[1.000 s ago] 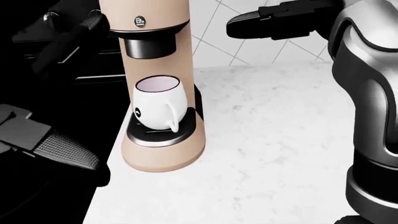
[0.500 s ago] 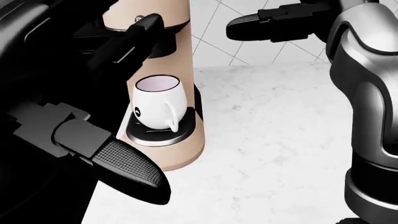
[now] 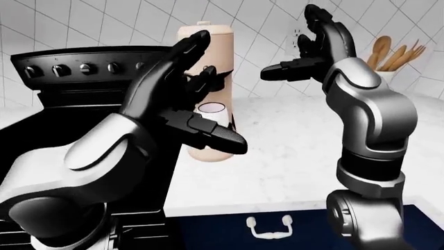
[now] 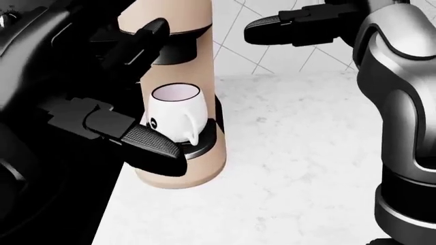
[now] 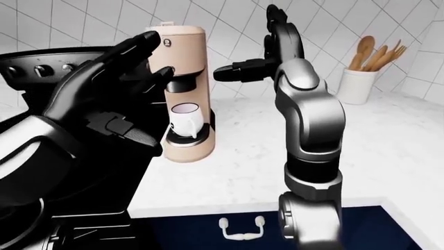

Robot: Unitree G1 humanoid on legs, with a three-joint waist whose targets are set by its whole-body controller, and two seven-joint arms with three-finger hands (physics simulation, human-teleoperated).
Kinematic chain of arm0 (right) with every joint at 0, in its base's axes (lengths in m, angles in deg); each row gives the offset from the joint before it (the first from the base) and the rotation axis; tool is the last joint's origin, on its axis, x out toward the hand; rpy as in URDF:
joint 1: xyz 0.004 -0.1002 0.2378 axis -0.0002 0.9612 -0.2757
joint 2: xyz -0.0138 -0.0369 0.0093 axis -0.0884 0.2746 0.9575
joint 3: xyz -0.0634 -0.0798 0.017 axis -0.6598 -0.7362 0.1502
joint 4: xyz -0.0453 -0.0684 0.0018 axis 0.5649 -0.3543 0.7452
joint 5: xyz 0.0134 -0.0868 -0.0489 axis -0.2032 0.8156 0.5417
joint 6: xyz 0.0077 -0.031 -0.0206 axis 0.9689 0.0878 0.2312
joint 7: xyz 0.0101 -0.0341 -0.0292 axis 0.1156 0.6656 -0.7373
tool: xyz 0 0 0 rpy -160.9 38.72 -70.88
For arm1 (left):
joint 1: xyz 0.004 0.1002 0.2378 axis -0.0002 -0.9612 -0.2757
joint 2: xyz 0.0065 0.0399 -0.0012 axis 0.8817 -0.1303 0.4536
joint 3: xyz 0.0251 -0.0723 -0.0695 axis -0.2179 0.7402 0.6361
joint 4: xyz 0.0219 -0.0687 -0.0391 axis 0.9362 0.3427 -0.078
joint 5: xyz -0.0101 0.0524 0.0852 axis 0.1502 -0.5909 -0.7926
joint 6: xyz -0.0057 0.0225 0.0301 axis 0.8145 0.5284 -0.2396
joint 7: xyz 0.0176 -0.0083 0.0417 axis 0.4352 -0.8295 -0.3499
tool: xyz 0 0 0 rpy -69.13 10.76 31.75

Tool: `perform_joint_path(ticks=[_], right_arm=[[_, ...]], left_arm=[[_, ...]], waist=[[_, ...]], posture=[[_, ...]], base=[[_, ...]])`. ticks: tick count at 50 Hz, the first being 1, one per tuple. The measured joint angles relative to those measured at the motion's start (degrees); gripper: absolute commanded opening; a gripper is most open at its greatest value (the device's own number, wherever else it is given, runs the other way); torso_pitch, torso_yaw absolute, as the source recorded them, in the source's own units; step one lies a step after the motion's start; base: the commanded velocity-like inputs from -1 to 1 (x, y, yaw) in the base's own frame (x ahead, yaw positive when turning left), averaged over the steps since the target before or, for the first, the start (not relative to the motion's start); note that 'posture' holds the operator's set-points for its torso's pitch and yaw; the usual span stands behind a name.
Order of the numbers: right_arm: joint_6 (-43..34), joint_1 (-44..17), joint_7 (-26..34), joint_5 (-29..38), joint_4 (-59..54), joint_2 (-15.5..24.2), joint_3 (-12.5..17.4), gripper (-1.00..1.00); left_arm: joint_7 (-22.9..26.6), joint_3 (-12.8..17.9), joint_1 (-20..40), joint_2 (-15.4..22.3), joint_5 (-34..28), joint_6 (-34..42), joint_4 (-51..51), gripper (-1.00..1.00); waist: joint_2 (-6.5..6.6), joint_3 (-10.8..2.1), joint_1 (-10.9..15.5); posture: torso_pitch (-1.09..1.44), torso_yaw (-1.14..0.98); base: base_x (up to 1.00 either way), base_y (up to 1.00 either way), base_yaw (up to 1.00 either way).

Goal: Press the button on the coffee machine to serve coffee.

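Beige coffee machine [image 5: 186,94] stands on the white counter [image 4: 306,168], white mug [image 4: 176,111] under its spout. Left hand [image 5: 114,78], fingers spread, is raised just beside its top; button contact unclear. Right hand [image 3: 316,49] spread wide, well right.

Glossy white mug [image 4: 174,111]; matt beige coffee machine [image 5: 186,73].

We count one coffee machine [image 5: 186,88] with one white cup [image 5: 187,117] in it, one round button [image 5: 166,42] near its top, two robot hands, the left hand [image 3: 170,83] and the right hand [image 3: 316,47], one white jar [image 5: 356,86] with about four wooden utensils [image 5: 377,52], and five stove knobs [image 3: 87,67].
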Motion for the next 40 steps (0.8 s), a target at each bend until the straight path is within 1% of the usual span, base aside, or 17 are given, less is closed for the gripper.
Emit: perform_joint_path(ticks=[6, 15, 21, 25, 30, 40], right_arm=[[0.11, 0.21, 0.05, 0.06, 0.05, -0.11, -0.12, 1.0], [0.61, 0.44, 0.02, 0.05, -0.09, -0.16, 0.02, 1.0], [0.74, 0.43, 0.14, 0.34, -0.69, -0.28, -0.3, 1.0], [0.98, 0.28, 0.22, 0.43, -0.74, -0.45, -0.33, 1.0], [0.87, 0.07, 0.2, 0.45, -0.58, -0.53, -0.31, 1.0], [0.97, -0.23, 0.31, 0.42, -1.02, -0.36, -0.23, 1.0]], left_arm=[[1.33, -0.19, -1.08, -0.97, -1.36, 0.4, -0.48, 1.0], [2.91, 0.03, -0.54, -1.86, -3.92, 0.9, 1.01, 1.0], [3.19, 0.17, -0.43, -2.01, -4.4, 0.94, 1.2, 1.0], [5.13, -0.3, -0.33, -2.6, -6.86, 0.91, 2.5, 1.0], [6.83, 0.08, -0.43, -3.31, -9.27, 1.24, 3.09, 1.0], [10.47, -0.09, -0.32, -5.23, -14.78, 1.47, 5.02, 1.0]], waist=[[-0.07, -0.08, 0.06], [-0.17, -0.19, 0.08], [-0.16, -0.19, 0.06], [-0.2, -0.21, 0.12], [-0.23, -0.22, 0.09], [-0.4, -0.24, 0.12]], posture=[[-0.49, 0.0], [-0.49, 0.0], [-0.49, 0.0], [-0.49, 0.0], [-0.49, 0.0], [-0.49, 0.0]], base=[[0.0, 0.0, 0.0], [0.0, 0.0, 0.0], [0.0, 0.0, 0.0], [0.0, 0.0, 0.0], [0.0, 0.0, 0.0], [0.0, 0.0, 0.0]])
